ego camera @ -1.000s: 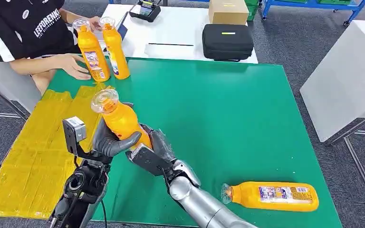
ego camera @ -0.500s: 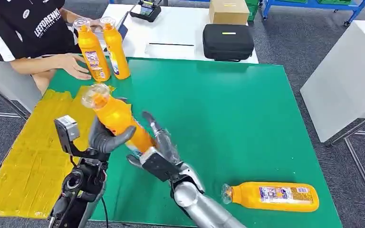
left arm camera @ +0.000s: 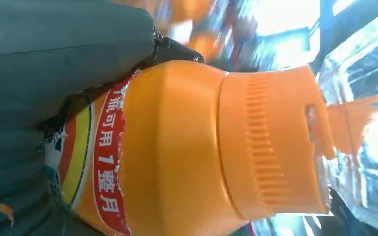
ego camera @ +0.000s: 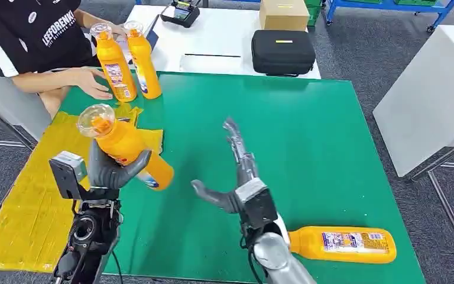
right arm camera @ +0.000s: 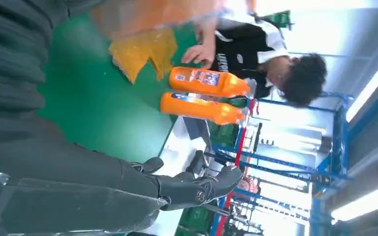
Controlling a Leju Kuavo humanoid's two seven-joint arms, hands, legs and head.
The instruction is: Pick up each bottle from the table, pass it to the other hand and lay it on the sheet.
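My left hand [ego camera: 113, 170] grips an orange bottle [ego camera: 125, 149] with a clear cap, tilted, above the green table by the edge of the yellow sheet [ego camera: 41, 189]. The left wrist view has the same bottle [left arm camera: 187, 152] close up in my left hand [left arm camera: 54, 73]. My right hand [ego camera: 236, 171] is open with fingers stretched forward, to the right of that bottle and apart from it. My right hand [right arm camera: 103, 182] also comes into the right wrist view, fingers spread. Another orange bottle [ego camera: 340, 244] lies on its side at the table's near right. Two more bottles [ego camera: 127, 59] stand at the far left.
A person sits at the far left with a hand [ego camera: 91, 83] resting beside the standing bottles. A black case [ego camera: 282, 52], a cardboard box [ego camera: 284, 13] and a card reader sit on the white table behind. White furniture [ego camera: 431, 94] stands at the right.
My right hand has let go of the bottle and moved right, fingers opening. My left hand carries the bottle leftward toward the yellow sheet.
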